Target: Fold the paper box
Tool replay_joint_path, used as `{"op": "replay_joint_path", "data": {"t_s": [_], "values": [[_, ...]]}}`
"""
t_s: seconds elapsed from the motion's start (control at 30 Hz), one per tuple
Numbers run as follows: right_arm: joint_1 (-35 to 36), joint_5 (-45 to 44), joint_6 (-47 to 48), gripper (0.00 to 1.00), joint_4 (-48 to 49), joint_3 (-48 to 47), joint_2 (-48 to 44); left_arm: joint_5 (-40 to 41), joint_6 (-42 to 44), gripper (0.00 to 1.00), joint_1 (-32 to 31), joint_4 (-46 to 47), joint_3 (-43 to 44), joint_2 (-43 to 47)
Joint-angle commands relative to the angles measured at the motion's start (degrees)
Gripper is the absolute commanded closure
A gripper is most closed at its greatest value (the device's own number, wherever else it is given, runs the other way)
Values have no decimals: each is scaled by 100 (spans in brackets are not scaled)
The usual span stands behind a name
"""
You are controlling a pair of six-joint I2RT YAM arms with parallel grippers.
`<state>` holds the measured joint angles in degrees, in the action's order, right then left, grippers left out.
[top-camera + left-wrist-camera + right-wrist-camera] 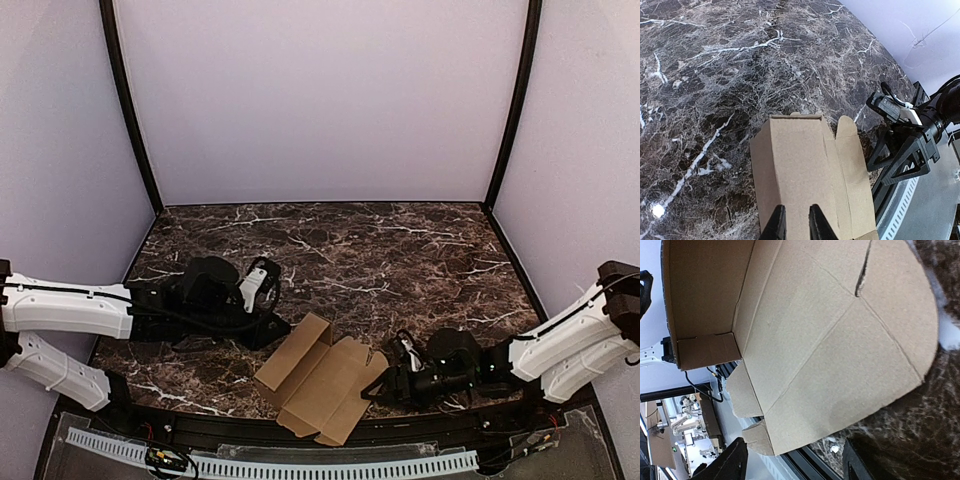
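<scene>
Item: the paper box (pixel 320 380), brown cardboard, part-folded, one wall raised. It lies at the near edge of the marble table (pixel 380 250), about centre. My left gripper (pixel 796 210) is at the box's far-left end, jaws drawn nearly together with nothing between them. My right gripper (pixel 795 442) is at the box's right side, jaws standing wide and holding nothing, with the rounded flap just ahead of them.

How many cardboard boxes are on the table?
1. The box lies partly folded at the near edge of the table, between the left arm and the right arm. No second one shows.
</scene>
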<state>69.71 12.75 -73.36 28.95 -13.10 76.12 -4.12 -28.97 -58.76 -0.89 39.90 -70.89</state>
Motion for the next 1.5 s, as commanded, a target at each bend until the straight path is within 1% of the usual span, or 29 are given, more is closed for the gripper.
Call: {"op": "replay_joint_path", "data": {"t_s": [0.0, 0.27, 0.43, 0.5, 0.63, 0.7, 0.87, 0.97, 1.03, 1.13, 1.23, 1.47], "values": [[-10, 274, -339, 38, 1021, 114, 726, -131, 24, 83, -29, 54, 37, -105], [-317, 805, -452, 45, 2349, 60, 1867, -77, -47, 83, -24, 68, -24, -226], [-533, 835, -335, 48, 2380, -44, 1989, 35, -71, 82, -22, 71, -96, -198], [-614, 784, -172, 51, 2159, -110, 1864, 57, -67, 83, -27, 47, -119, -198], [-690, 509, 292, 58, 1273, -420, 1481, 157, -78, 82, -27, 9, -181, -174], [-697, 344, 509, 63, 938, -596, 1343, 199, -82, 82, -26, 9, -210, -163], [-698, 57, 864, 74, 782, -830, 1191, 287, -95, 83, -31, -42, -245, -103], [-696, -85, 1045, 79, 680, -933, 1105, 337, -100, 83, -24, -86, -293, -1], [-705, -138, 1147, 83, 559, -1049, 1071, 499, -93, 82, -24, -138, -321, 108], [-705, -221, 1288, 92, 328, -1230, 1020, 674, -37, 82, -26, -308, -301, 313], [-723, -314, 1553, 100, -102, -1445, 870, 860, 62, 81, -22, -558, -226, 500], [-893, -489, 2702, 100, -1963, -2364, 214, 1400, 361, 78, -25, -1413, 153, 1284]]}}
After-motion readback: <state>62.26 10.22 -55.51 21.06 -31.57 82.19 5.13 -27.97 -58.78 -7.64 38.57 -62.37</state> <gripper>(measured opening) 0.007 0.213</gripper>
